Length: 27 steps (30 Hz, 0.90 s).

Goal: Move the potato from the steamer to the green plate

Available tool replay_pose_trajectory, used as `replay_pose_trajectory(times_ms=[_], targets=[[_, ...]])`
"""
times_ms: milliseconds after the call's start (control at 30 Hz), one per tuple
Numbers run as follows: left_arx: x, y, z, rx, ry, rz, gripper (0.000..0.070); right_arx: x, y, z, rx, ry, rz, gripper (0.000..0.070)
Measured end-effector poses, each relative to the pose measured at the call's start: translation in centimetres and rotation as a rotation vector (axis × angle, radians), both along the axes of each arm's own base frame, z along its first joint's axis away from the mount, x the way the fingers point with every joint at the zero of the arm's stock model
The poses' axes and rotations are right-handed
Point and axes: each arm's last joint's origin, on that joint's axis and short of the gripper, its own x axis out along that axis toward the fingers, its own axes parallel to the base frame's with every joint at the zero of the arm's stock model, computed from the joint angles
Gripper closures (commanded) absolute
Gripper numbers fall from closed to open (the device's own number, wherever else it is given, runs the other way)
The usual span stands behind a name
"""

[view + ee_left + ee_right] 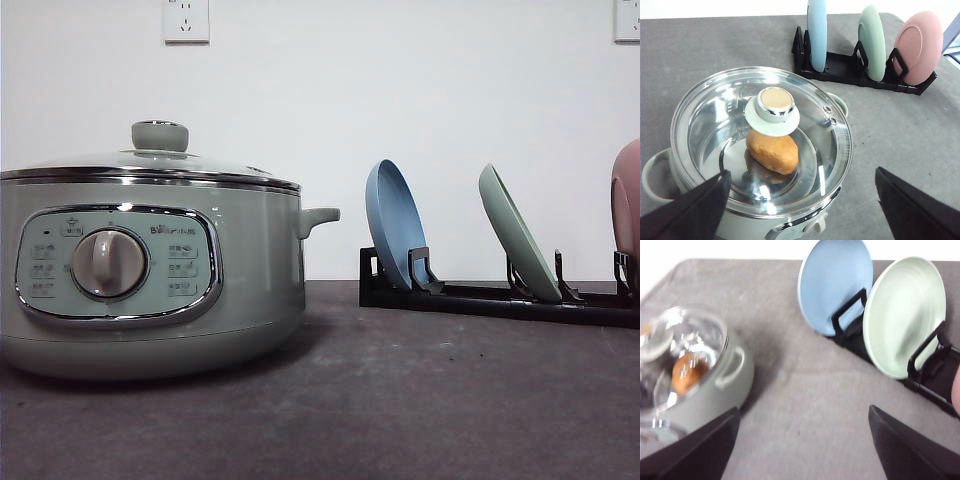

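Left tool [800, 200] above lidded potato [772, 152]

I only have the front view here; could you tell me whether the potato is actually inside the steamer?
Observer: Yes. In the left wrist view the potato lies on the floor of the steamer, seen through the glass lid.
Operator: So the lid is on?
Observer: It is, seated on the rim, with its knob directly over the potato.
Operator: Is the green plate free to take?
Observer: It stands on edge in the black rack; the green plate sits beside the blue plate.
Operator: And the grippers?
Observer: Both are open: the left gripper hangs above the steamer's front, the right gripper over bare table.
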Motion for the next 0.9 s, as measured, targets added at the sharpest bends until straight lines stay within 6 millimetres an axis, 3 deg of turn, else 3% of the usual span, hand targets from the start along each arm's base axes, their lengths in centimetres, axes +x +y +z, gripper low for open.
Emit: replay_pose_trajectory(times_ms=[267,433,667,900], targets=[[0.0,0.0,0.0,0.0,0.0,0.0,0.0108,5.7,0.2,2.8,0.012,0.012,-0.007,0.0181],[0.0,0.0,0.0,0.0,0.0,0.0,0.0108,10.4,0.4,3.1,0.026,0.039,-0.016,0.0181],[0.0,0.0,0.0,0.0,0.0,0.0,0.0108,16.5,0.6,1.0,0.041,0.115,-0.029,0.0181],[0.0,0.0,0.0,0.0,0.0,0.0,0.0108,20.5,0.9,-2.5,0.041,0.158,-0.057,0.0181]])
